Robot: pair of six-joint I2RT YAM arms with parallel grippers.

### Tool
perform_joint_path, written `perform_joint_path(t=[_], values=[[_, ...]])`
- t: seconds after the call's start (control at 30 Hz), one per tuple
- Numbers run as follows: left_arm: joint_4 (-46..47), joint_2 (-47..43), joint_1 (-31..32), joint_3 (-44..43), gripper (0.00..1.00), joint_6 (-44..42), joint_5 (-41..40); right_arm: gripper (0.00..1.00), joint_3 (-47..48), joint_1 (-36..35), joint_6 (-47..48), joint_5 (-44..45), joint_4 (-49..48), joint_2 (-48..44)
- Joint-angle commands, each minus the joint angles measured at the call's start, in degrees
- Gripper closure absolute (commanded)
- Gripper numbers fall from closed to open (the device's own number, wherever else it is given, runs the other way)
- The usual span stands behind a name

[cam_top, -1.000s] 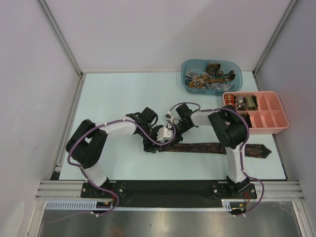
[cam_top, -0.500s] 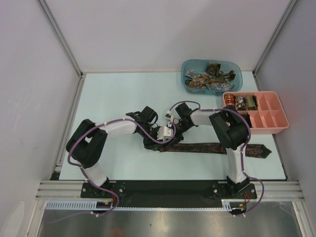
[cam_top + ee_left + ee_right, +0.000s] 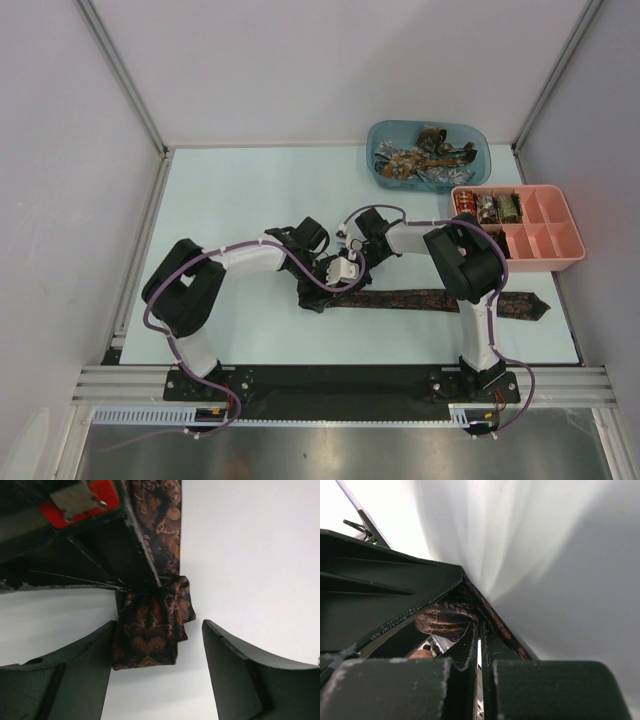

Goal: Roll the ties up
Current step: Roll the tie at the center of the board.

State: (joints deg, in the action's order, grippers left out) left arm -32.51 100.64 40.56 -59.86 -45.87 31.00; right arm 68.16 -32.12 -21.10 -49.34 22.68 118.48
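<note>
Ties (image 3: 425,158) loose in blue tub (image 3: 484,150)

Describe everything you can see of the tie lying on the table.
The tie is dark woven-looking fabric with an orange-brown paisley pattern. It lies flat and straight across the table near its front edge, pointed end to the right. Its left end is folded into a loose bundle, pinned by the shut right pincer, between the fingers of the open left pincer.

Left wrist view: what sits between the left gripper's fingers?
The rolled-up end of the dark brown patterned fabric tie, pinned by the shut right gripper; seen in the left wrist view.
</note>
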Motion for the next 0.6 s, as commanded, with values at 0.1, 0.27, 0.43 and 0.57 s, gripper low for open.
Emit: perform_joint_path(t=[0.1,0.27,0.43,0.57], values=[[2.53,2.01,1.19,-3.07,0.36,4.73,-3.58,1.00,-1.27,0.04,0.10,6.80,-2.46,-0.17],[3.33,1.84,1.19,-2.29,0.62,4.82,-5.69,0.99,-1.36,0.74,-0.69,4.08,-3.17,-0.88],[3.42,0.96,1.28,-0.27,0.71,3.94,-6.57,0.80,-2.15,2.41,-1.66,0.31,-3.25,-3.07],[4.03,0.09,1.81,1.76,0.73,3.07,-7.10,0.72,-2.59,3.38,-2.98,-2.42,-3.87,-4.04]])
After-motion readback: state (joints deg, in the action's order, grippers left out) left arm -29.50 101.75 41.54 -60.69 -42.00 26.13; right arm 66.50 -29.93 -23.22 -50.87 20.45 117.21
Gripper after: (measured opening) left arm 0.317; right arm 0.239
